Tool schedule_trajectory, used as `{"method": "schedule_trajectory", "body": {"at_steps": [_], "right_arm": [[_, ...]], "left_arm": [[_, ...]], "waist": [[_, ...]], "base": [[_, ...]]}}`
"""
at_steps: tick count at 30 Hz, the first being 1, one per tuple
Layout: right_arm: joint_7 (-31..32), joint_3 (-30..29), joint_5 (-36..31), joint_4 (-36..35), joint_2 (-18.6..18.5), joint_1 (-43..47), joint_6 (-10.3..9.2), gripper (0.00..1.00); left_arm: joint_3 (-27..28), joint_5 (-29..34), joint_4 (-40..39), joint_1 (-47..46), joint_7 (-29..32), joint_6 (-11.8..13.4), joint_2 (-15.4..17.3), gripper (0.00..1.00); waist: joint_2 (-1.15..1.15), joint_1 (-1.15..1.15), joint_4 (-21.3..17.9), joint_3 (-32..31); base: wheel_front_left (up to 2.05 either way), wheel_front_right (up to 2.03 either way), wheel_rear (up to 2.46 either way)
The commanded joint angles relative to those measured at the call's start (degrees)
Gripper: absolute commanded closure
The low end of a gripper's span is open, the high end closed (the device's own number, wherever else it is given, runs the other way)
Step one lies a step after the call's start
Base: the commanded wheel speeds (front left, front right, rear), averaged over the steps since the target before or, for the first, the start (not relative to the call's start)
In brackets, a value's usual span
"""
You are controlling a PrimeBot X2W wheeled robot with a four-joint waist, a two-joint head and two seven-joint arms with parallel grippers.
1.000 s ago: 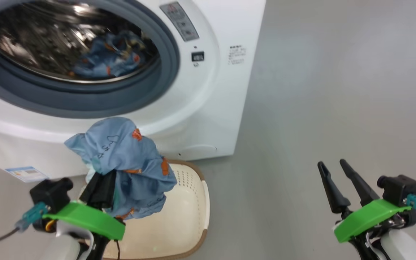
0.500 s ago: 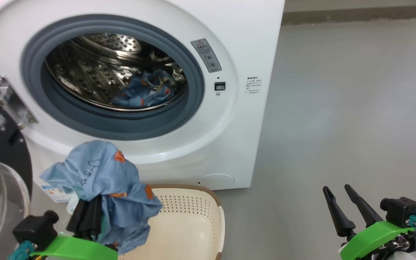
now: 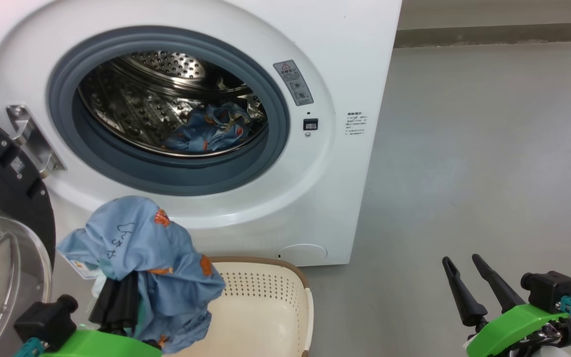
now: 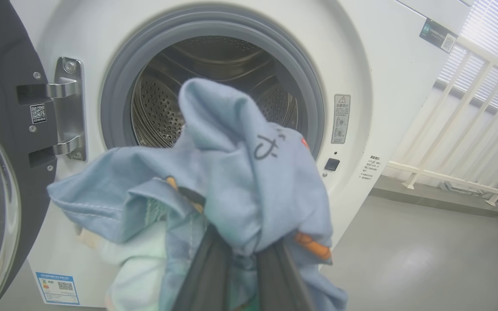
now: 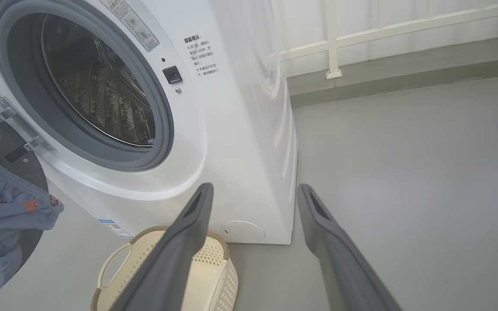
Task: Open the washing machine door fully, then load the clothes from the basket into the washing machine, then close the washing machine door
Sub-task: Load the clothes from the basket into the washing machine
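Note:
The washing machine [image 3: 345,64] stands with its door [image 3: 3,198] swung open to the left. One light blue piece of the clothes [image 3: 211,131] lies in the steel drum. My left gripper [image 3: 117,297] is shut on another blue printed piece [image 3: 151,248], held bunched above the left end of the basket [image 3: 265,307], below the drum opening. In the left wrist view this cloth [image 4: 249,172] drapes over my fingers [image 4: 205,276], with a pale piece [image 4: 136,268] hanging beneath. My right gripper [image 3: 460,258] is open over the floor to the right, holding nothing.
Grey floor [image 3: 464,148] stretches to the right of the machine. A white railing [image 5: 361,30] and a raised kerb run along the far wall. The door hinge [image 3: 30,139] juts from the machine's front at the left. In the right wrist view the basket [image 5: 115,263] sits before the machine.
The head camera has tipped up, so more of the machine's front and drum shows. The left gripper still holds the blue cloth over the basket. The right gripper has stayed put.

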Motion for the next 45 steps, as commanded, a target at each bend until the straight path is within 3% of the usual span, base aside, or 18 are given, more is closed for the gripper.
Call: {"method": "schedule_trajectory", "body": {"at_steps": [1, 10, 20, 33, 45], "right_arm": [[-0.47, 1.37, 0.98, -1.26, -1.33, 0.15, 0.26, 0.00], [-0.47, 1.80, 1.20, -1.56, -1.54, -0.35, 0.26, 0.00], [-0.47, 1.88, 0.27, -3.28, -1.71, -2.32, 0.26, 0.00], [-0.47, 2.39, -2.68, -8.17, -1.09, -7.15, 0.26, 0.00], [-0.47, -0.77, -8.16, -18.13, 0.81, -10.50, 0.26, 0.00]], "left_arm": [[2.61, 0.94, -2.05, -1.71, -0.61, 0.34, 0.96, 1.00], [2.42, 1.77, -1.20, -3.34, -0.41, 0.05, 1.29, 1.00], [2.85, 1.61, 4.37, -11.85, -0.20, -1.44, 0.85, 1.00], [5.14, 0.17, 25.48, -31.76, -0.41, -6.93, 0.13, 1.00], [6.21, 2.50, 39.81, -49.57, -0.59, -9.61, 2.09, 1.00]], "waist": [[0.00, 0.00, -0.17, 0.11], [0.00, 0.00, -1.01, 1.22], [0.00, 0.00, -4.00, 5.08], [0.00, 0.00, -9.29, 15.06], [0.00, 0.00, -12.53, 26.53]], "base": [[0.00, 0.00, 0.00], [0.00, 0.00, 0.00], [0.00, 0.00, 0.00], [0.00, 0.00, 0.00], [0.00, 0.00, 0.00]]}}
